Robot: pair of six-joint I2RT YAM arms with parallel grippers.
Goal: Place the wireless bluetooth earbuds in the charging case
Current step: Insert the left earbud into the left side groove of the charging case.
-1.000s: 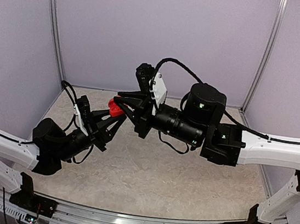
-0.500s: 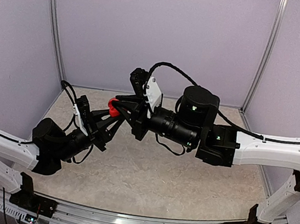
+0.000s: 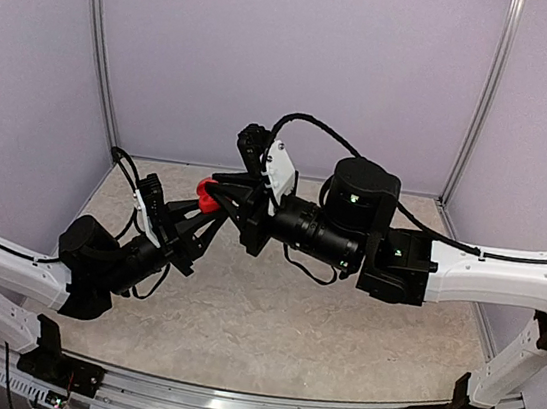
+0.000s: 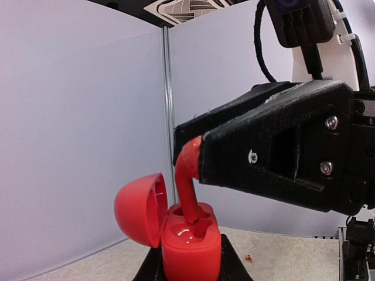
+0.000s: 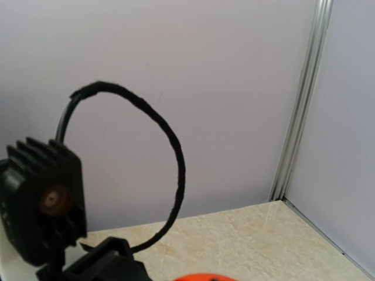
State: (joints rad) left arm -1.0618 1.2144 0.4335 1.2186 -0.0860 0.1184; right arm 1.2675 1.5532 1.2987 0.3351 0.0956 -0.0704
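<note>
My left gripper (image 4: 188,271) is shut on a red charging case (image 4: 190,249) and holds it upright above the table, with the lid (image 4: 139,208) hinged open to the left. My right gripper (image 4: 202,157) is shut on the head of a red earbud (image 4: 187,187). The earbud's stem points down, with its tip in a slot of the case. In the top view the red case (image 3: 208,194) sits where the left gripper (image 3: 200,211) and right gripper (image 3: 226,194) meet, just left of the table's centre. The right wrist view shows only a red sliver (image 5: 205,278) at its bottom edge.
A tiny red speck (image 4: 248,257) lies on the beige table (image 3: 338,324) beyond the case. Lilac walls and metal corner posts (image 3: 97,50) enclose the table. The left wrist camera (image 5: 41,205) and its black cable (image 5: 170,146) fill the right wrist view's left side.
A second ago my right gripper stood slightly higher. It has moved down with the earbud at the case. My left arm has not moved.
</note>
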